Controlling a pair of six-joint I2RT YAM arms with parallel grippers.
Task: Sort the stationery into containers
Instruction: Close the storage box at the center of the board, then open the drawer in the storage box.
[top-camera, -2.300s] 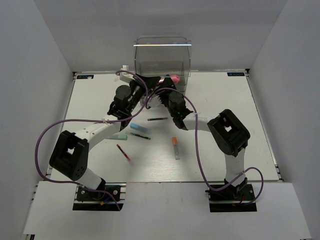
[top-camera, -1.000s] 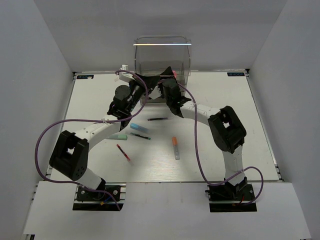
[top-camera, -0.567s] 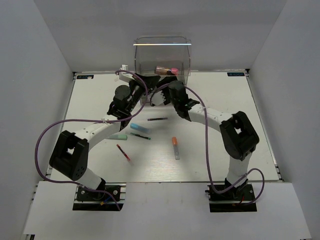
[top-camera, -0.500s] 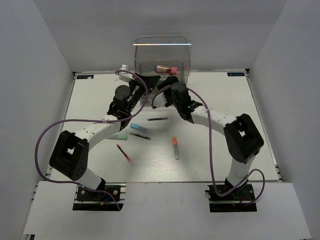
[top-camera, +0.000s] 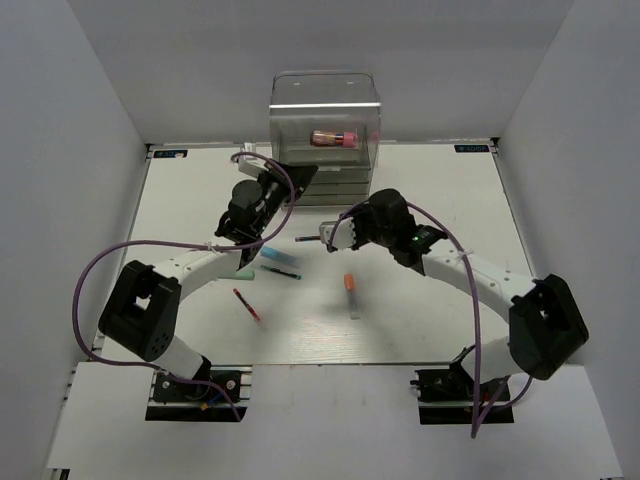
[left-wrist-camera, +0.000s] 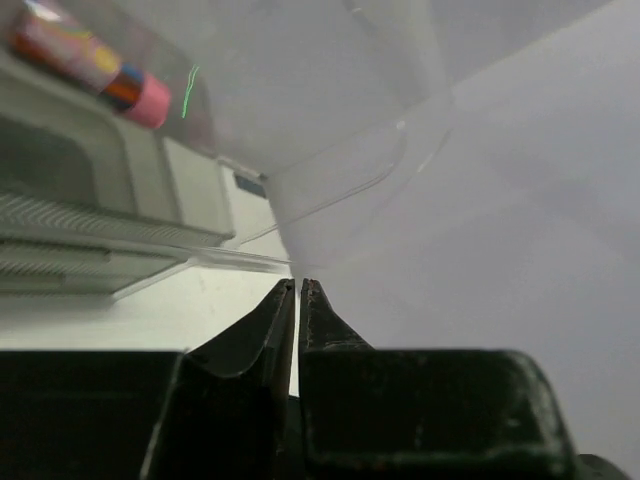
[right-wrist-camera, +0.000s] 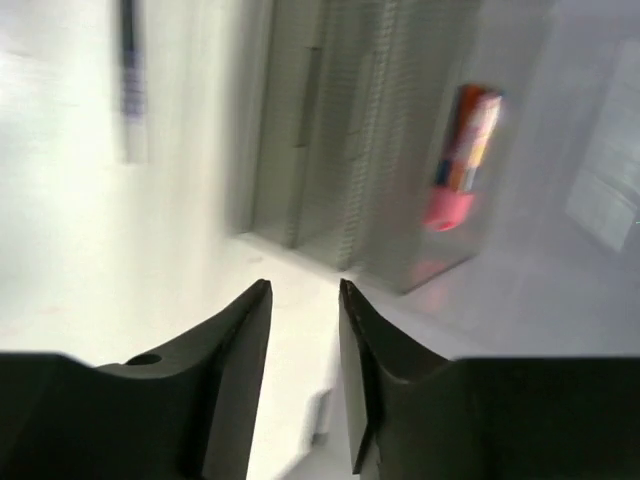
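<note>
The tall clear box (top-camera: 325, 165) with grey drawers stands at the back centre, and the chunky pink tube (top-camera: 333, 138) lies in its top compartment. My left gripper (top-camera: 297, 178) is shut, its tips at the box's front left corner against a clear plastic edge (left-wrist-camera: 340, 190); nothing shows between them. My right gripper (top-camera: 331, 235) is open and empty above the table, in front of the box. On the table lie a thin dark pen (top-camera: 315, 238), a light blue marker (top-camera: 275, 254), another dark pen (top-camera: 281, 271), a pale green marker (top-camera: 238, 272), a red-white pen (top-camera: 246, 305) and an orange-grey marker (top-camera: 350, 295).
The left wrist view shows the pink tube (left-wrist-camera: 90, 65) through the clear wall. The right wrist view shows the drawer fronts (right-wrist-camera: 320, 130), the pink tube (right-wrist-camera: 460, 160) and a blurred dark pen (right-wrist-camera: 130, 70). White walls enclose the table on three sides.
My right gripper let go of the pink tube in the box's top and drew back toward the table's middle. The box's top came partway down. My left gripper dropped slightly.
</note>
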